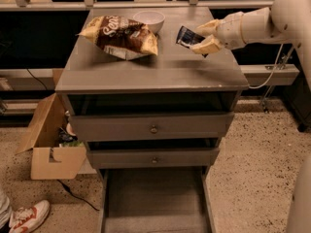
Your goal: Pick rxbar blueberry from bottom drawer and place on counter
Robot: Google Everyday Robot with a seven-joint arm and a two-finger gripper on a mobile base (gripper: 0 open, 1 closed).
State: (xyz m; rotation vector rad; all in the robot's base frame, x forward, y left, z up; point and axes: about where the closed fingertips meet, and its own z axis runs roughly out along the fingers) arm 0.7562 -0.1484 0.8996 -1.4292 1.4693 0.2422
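The rxbar blueberry [186,37], a dark navy bar with pale print, is tilted between the cream fingers of my gripper [204,36] just above the right rear part of the grey counter [160,69]. The gripper comes in from the right on a white arm and is opening to let go of the bar. The bottom drawer [153,198] is pulled out below, its plain grey floor bare.
A brown-and-yellow chip bag [121,35] lies on the counter's left rear, with a white bowl [149,19] behind it. The two upper drawers with brass knobs [153,129] are slightly open. A cardboard box [48,140] and a shoe [26,217] are on the floor at left.
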